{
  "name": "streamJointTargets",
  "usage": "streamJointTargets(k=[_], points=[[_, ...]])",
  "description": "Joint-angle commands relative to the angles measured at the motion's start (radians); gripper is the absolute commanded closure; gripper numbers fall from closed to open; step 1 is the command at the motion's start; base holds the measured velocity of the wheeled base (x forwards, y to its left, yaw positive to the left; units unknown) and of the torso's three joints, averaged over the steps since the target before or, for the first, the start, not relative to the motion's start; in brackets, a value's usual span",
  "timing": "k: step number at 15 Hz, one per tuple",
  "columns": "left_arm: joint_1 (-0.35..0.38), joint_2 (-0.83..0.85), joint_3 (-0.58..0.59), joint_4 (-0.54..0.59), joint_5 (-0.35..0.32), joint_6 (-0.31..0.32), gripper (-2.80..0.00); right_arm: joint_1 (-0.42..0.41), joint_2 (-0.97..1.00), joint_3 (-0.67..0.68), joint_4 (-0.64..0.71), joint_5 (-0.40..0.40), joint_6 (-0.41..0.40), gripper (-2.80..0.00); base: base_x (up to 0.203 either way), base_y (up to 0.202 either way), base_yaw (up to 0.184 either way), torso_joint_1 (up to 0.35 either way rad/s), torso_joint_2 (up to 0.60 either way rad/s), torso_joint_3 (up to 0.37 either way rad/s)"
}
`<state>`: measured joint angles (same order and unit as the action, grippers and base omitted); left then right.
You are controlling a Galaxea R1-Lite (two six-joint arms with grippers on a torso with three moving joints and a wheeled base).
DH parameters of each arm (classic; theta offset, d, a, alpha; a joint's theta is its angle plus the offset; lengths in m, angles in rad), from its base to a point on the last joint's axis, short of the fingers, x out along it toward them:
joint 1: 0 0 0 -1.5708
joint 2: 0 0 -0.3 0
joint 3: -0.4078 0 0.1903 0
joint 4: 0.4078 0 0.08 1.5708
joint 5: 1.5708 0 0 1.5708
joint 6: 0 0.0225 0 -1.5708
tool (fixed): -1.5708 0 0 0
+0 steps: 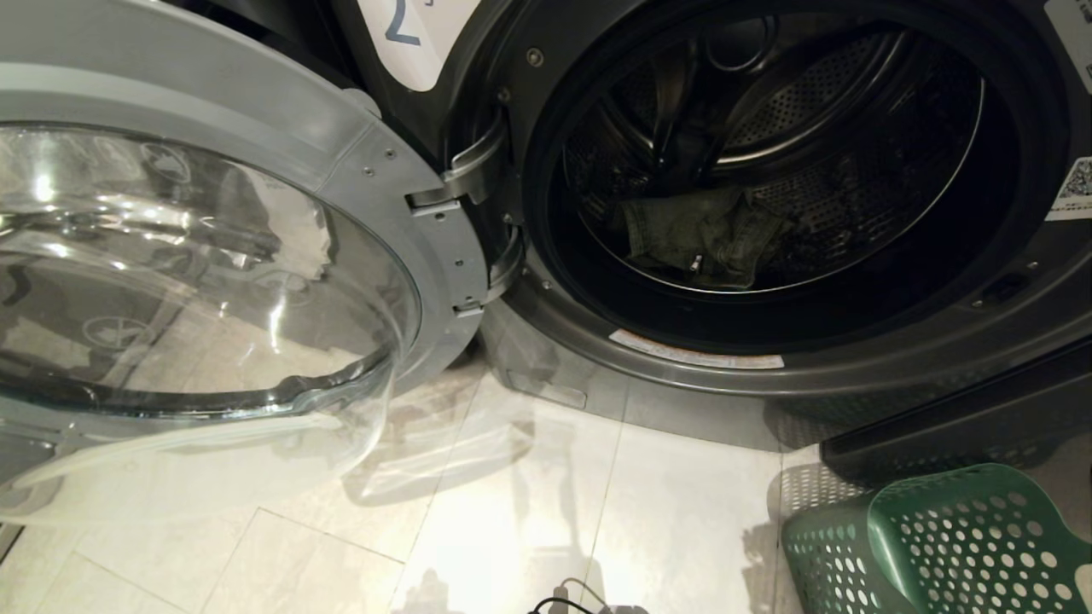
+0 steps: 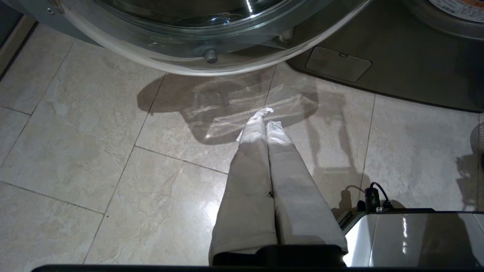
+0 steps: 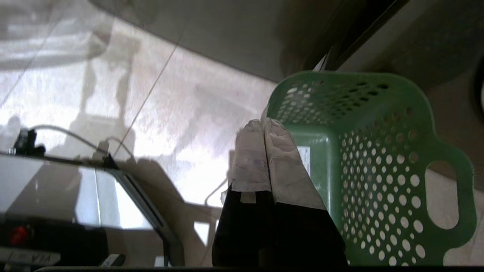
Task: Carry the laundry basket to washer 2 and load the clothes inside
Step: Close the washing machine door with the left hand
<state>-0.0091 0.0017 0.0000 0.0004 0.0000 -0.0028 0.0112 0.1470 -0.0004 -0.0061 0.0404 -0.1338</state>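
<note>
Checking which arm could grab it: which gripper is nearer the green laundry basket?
Right. The right gripper, shut, hangs right beside the green laundry basket; the left gripper, shut, hangs over bare floor tiles below the washer door.

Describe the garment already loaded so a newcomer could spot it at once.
Start at the washer marked 2, its glass door swung open to the left. Look into the drum: the olive-green garment lies crumpled at the bottom, the only cloth against perforated metal.

1. The left gripper (image 2: 266, 120) has two long, tapering fingers wrapped in pale, whitish tape, frayed at the tips.
2. The right gripper (image 3: 263, 126) has black fingers with taped pale tips.
3. The base (image 2: 412, 238) is glossy silver-grey, with a black cable plug (image 2: 372, 196) on top.
</note>
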Motion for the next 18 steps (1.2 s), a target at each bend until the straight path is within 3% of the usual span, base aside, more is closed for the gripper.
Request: streamJointTargets(k=[1, 4, 18], points=[[0.000, 0.001, 0.000, 0.001, 0.000, 0.000, 0.00, -0.008, -0.128, 0.000, 0.002, 0.001, 0.018, 0.00, 0.000, 0.000, 0.000, 0.000, 0.00, 0.000], [0.000, 0.001, 0.000, 0.000, 0.000, 0.000, 0.00, -0.014, -0.145, 0.000, 0.002, -0.006, 0.066, 0.00, 0.000, 0.000, 0.000, 0.000, 0.00, 0.000], [0.000, 0.001, 0.000, 0.001, 0.002, -0.003, 0.00, -0.014, -0.145, 0.000, 0.008, -0.022, 0.085, 0.00, 0.000, 0.000, 0.000, 0.000, 0.00, 0.000]])
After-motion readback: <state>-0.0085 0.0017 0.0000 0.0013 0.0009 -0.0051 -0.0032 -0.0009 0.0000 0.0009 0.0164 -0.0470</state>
